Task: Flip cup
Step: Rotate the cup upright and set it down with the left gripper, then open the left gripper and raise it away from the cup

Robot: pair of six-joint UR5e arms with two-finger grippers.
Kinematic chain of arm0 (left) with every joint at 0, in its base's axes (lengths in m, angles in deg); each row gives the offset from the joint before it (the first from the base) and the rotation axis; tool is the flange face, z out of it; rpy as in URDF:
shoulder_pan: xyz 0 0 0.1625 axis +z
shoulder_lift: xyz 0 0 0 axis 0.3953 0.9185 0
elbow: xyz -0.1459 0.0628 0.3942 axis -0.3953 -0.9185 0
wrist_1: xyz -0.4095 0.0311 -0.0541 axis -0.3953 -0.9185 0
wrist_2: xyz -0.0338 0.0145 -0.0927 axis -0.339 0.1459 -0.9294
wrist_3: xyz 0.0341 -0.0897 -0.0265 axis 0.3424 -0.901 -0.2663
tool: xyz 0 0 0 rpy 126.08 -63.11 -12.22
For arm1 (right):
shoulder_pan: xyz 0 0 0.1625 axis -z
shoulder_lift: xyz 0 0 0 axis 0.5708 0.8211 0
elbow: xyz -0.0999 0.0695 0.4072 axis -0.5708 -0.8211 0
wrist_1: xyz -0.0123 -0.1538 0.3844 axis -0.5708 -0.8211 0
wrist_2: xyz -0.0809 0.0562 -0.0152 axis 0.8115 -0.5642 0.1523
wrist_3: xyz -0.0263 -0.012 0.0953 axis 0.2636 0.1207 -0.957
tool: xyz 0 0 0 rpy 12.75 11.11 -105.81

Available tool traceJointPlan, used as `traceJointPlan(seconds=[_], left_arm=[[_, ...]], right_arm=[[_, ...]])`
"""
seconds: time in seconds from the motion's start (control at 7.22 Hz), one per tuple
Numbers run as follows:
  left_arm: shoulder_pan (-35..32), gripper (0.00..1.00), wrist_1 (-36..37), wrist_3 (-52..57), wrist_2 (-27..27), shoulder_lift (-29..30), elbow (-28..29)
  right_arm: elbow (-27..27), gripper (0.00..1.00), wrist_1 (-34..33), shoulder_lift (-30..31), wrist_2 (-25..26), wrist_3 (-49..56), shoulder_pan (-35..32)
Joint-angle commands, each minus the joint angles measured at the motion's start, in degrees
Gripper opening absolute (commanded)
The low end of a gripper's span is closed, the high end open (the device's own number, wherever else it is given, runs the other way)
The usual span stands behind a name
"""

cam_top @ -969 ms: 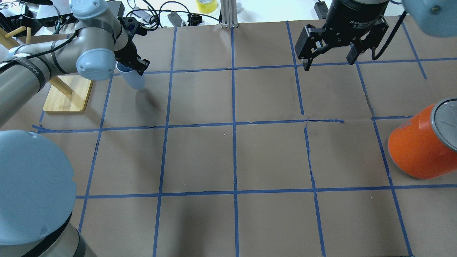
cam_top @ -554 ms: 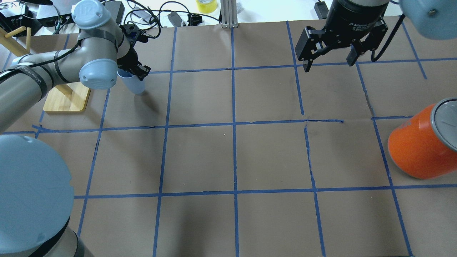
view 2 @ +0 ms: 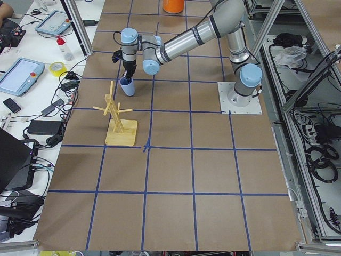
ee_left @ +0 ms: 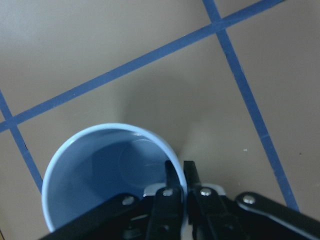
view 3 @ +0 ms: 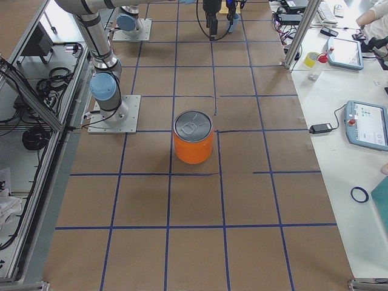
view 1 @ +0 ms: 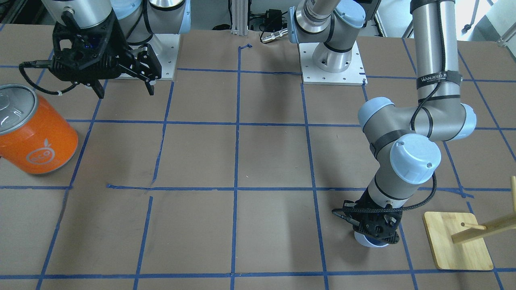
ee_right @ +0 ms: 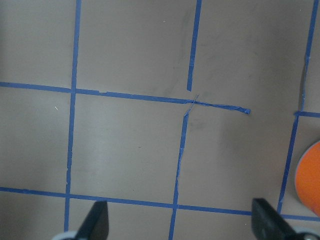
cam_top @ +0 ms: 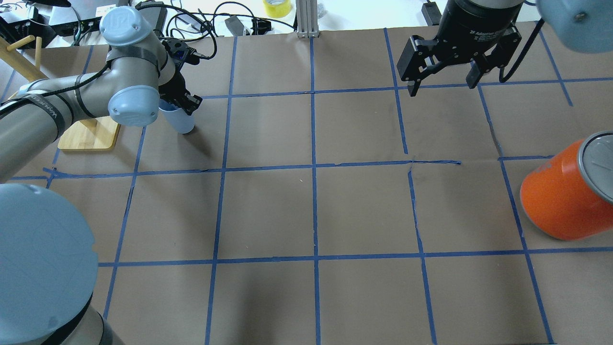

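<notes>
Cup (cam_top: pixel 178 120): we log it at the far left of the tabletop (cam_top: pixel 268 211), near the rack (cam_top: pixel 88 134) and well apart from the can (cam_top: pixel 560 201). The mouth faces up, and the left wrist view looks straight down into it (ee_left: pixel 100 175). We cannot tell whether its base touches the tabletop.

Left tool (ee_left: pixel 177 172): we find it closed on the cup's rim, one finger inside the wall and one outside. It points down over the cup (view 1: pixel 369 241). In the front view the tool (view 1: pixel 377 231) hides most of the cup.

Right tool (cam_top: pixel 441 85): we see the fingers spread wide with nothing between them. It hangs above the far right of the tabletop, clear of the can. Its wrist view (ee_right: pixel 181 222) shows only taped grid lines and an orange edge at the right.

Can: orange with a silver lid, we note it standing upright (view 3: pixel 193 145) on the right side.

Rack: wooden pegs on a flat base (view 2: pixel 120 122), just beside the cup (view 2: pixel 127 88).
</notes>
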Motion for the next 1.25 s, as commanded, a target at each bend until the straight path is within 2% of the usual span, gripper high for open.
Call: traceJointPlan(seconds=[0.0,0.28,0.42,0.55,0.69,0.83,0.97,1.11], left_arm=[[-0.04,1.00,-0.45,0.03,1.67,-0.39,0.27],[-0.31,1.00,-3.51,-0.32,3.26,-3.19,0.88],[-0.57,1.00,-7.97,-0.67,3.09,-5.56,3.15],[-0.66,1.00,-18.80,-2.67,1.96,-8.89,6.39],[-0.75,1.00,-25.35,-5.83,0.64,-12.84,8.69],[-0.83,1.00,-28.99,-6.99,-1.29,-17.49,9.67],[-1.36,1.00,-38.24,-10.05,-1.83,-22.23,9.42],[-1.45,1.00,-38.95,-10.34,-3.84,-24.63,9.24]], right_arm=[[-0.01,1.00,-1.89,-0.08,-0.07,0.23,1.25],[-0.01,1.00,-1.73,0.18,-0.07,2.85,5.11],[-0.01,1.00,-1.65,0.35,0.10,2.52,4.87],[-0.01,1.00,-1.30,0.88,0.19,2.00,4.78],[0.08,1.00,-0.94,1.41,0.28,1.99,4.78],[0.25,1.00,-1.55,1.50,3.41,1.91,4.78],[0.51,1.00,-1.12,1.50,3.62,1.47,4.78],[0.69,1.00,-1.47,1.50,3.53,1.38,4.78]])
